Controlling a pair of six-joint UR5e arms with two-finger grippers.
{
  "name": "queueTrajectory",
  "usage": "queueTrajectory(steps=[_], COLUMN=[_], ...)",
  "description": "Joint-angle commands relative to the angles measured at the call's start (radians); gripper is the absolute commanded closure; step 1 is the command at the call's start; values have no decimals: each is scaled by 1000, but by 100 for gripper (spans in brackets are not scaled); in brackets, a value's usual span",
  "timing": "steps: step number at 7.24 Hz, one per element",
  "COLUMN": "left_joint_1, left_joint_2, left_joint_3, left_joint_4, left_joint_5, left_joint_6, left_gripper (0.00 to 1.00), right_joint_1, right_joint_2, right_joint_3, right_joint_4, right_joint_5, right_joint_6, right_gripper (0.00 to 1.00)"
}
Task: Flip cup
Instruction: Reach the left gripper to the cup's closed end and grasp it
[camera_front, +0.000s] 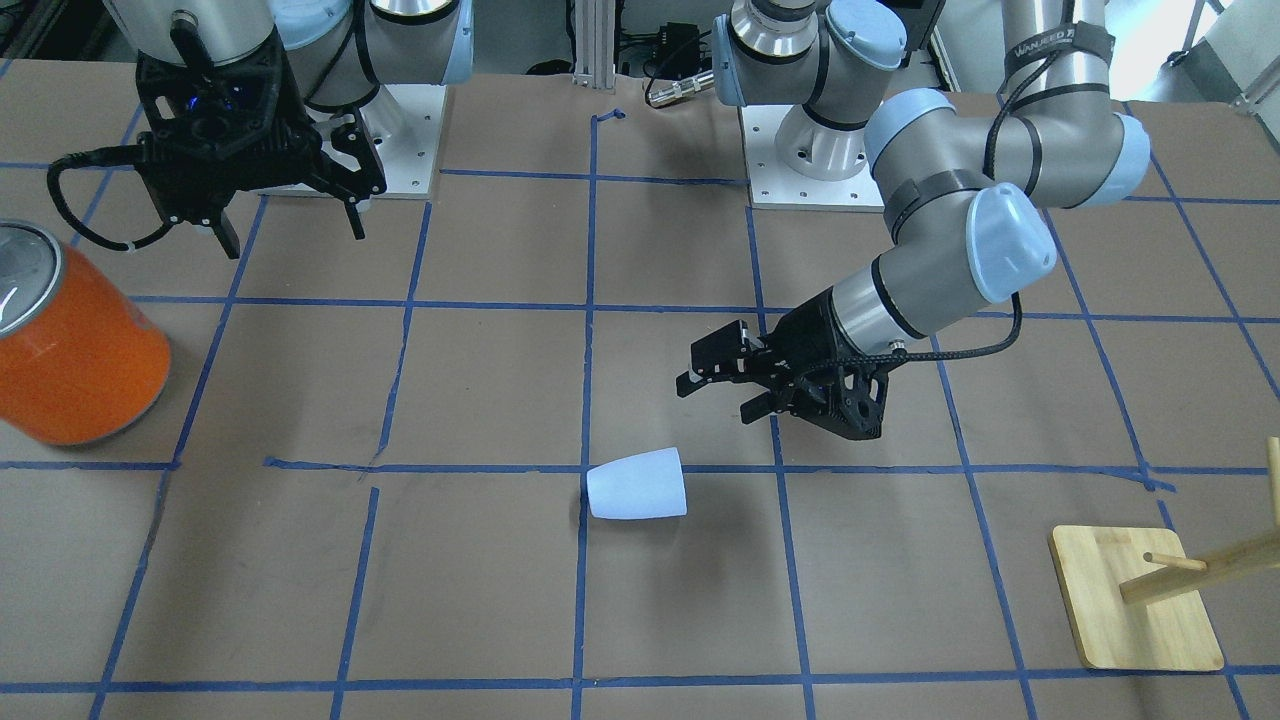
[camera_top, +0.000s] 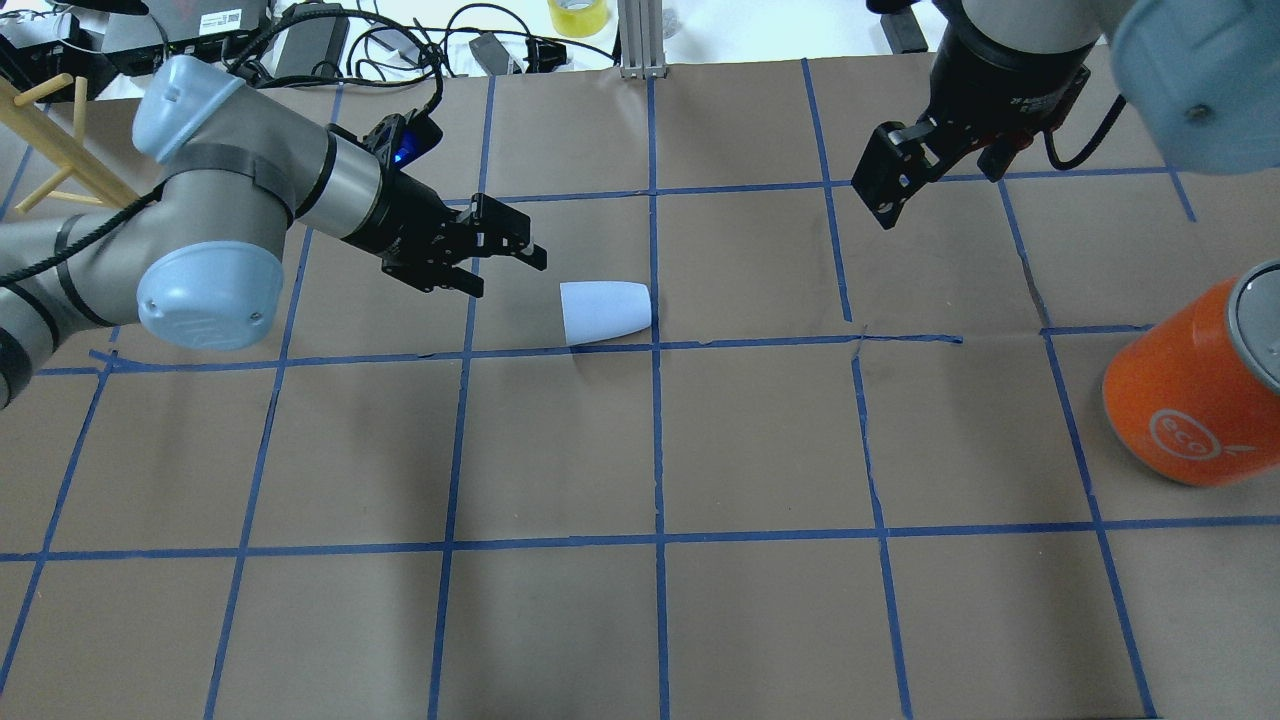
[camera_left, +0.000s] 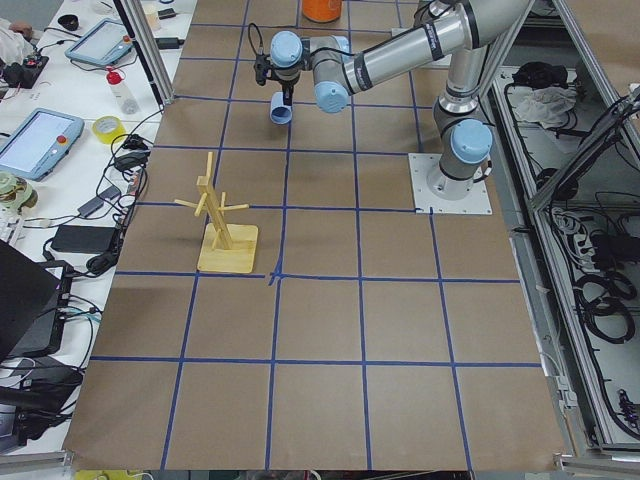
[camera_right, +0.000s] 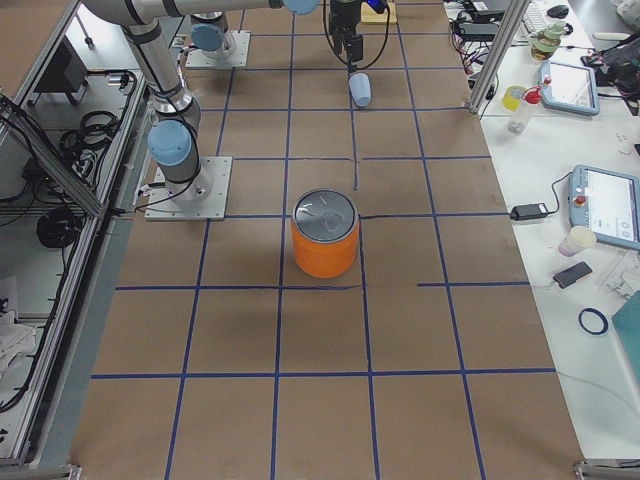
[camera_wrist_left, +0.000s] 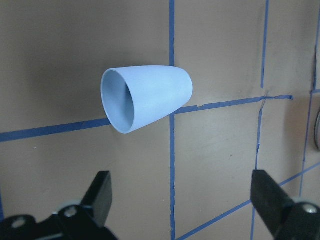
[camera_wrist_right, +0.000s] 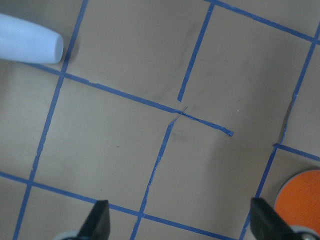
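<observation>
The pale lavender-blue cup (camera_top: 605, 311) lies on its side on the brown paper, its wide mouth turned toward my left gripper. It also shows in the front view (camera_front: 637, 484) and the left wrist view (camera_wrist_left: 145, 97), where its open mouth faces the camera. My left gripper (camera_top: 510, 275) is open and empty, raised well over the table, a short way from the cup's mouth and not touching it. My right gripper (camera_top: 935, 190) is open and empty, raised far to the cup's right. In the right wrist view the cup's narrow base (camera_wrist_right: 27, 39) shows at the upper left.
A large orange canister (camera_top: 1195, 400) with a silver lid stands at the table's right side. A wooden peg rack (camera_front: 1135, 600) stands on the robot's left side. Blue tape lines grid the brown paper.
</observation>
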Motion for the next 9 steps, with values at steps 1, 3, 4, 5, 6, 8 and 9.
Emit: queueTrajectory(steps=[1,3,4,5,6,8,9], left_joint_1=[0,0,0,0,-1,-3,-3], left_joint_2=[-97,-183,-232,-267,-283,-301,-303], left_joint_3=[-6,-6,-4,-3,-4,4,5], left_joint_4=[36,72,127,155,175,178,177], left_joint_5=[-114,-145,-171,-177,-237,-286,-329], left_joint_6=[2,0,2,-1,-15,-36,-40], left_gripper=[0,0,0,0,0,7,19], right_joint_1=[1,1,1,1,1,1,1], right_joint_2=[-1,-4,-3,-4,-4,-6,-13], right_joint_3=[-1,2,2,2,2,2,2], right_joint_4=[-52,-46,-44,-40,-41,-43,-38], right_joint_5=[-1,-1,-1,-4,-5,-4,-4], right_joint_6=[153,213,212,210,209,207,206], right_gripper=[0,0,0,0,0,0,0])
